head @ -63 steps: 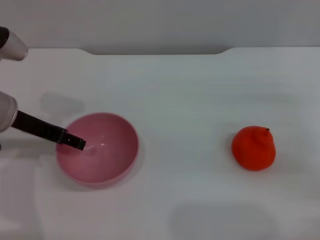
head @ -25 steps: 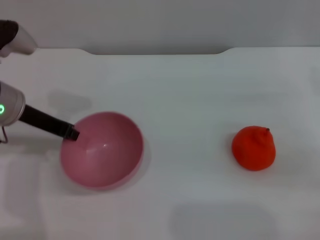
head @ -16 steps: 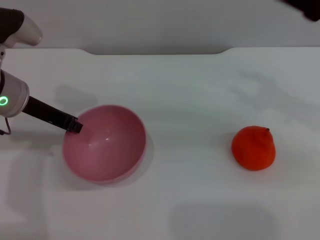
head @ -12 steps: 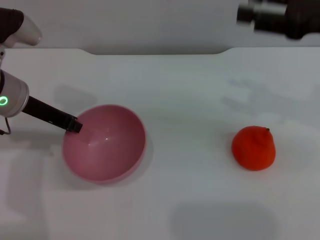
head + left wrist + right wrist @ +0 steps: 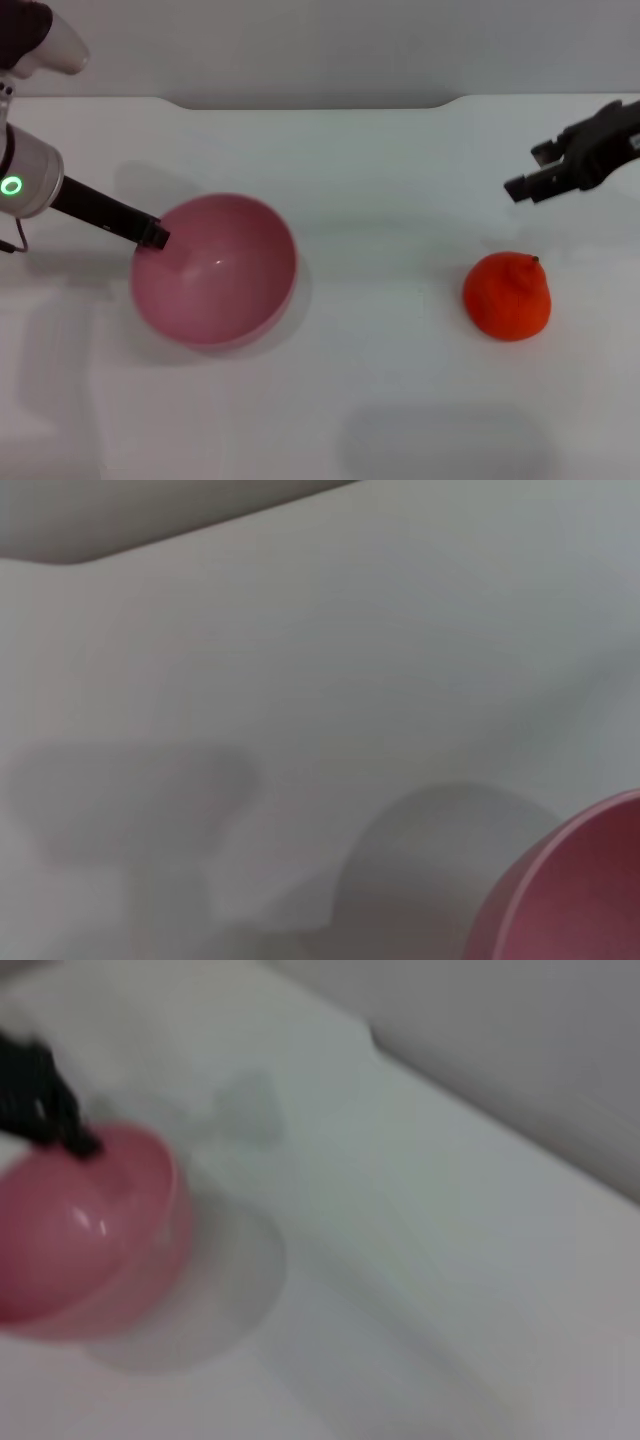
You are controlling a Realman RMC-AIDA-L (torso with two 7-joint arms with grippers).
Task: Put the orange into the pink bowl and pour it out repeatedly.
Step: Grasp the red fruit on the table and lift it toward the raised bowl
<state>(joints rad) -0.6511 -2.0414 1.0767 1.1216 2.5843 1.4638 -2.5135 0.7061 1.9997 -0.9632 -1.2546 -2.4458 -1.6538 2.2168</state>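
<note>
Since 0.5 s ago, right gripper [image 5: 530, 170] drops toward orange [image 5: 507, 296] on white surface [image 5: 400, 200], fingers open. Left gripper [image 5: 155, 235] fingers pinch pink bowl [image 5: 215, 270] rim, bowl raised.

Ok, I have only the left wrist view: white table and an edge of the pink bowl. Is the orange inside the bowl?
Observer: No. The bowl is empty; the orange lies on the table, far to the robot's right.
Operator: Where is the left pincer?
Observer: The left pincer is at the bowl's rim, on its left side.
Operator: And the right one?
Observer: The right pincer is open, near the orange but not touching it.
</note>
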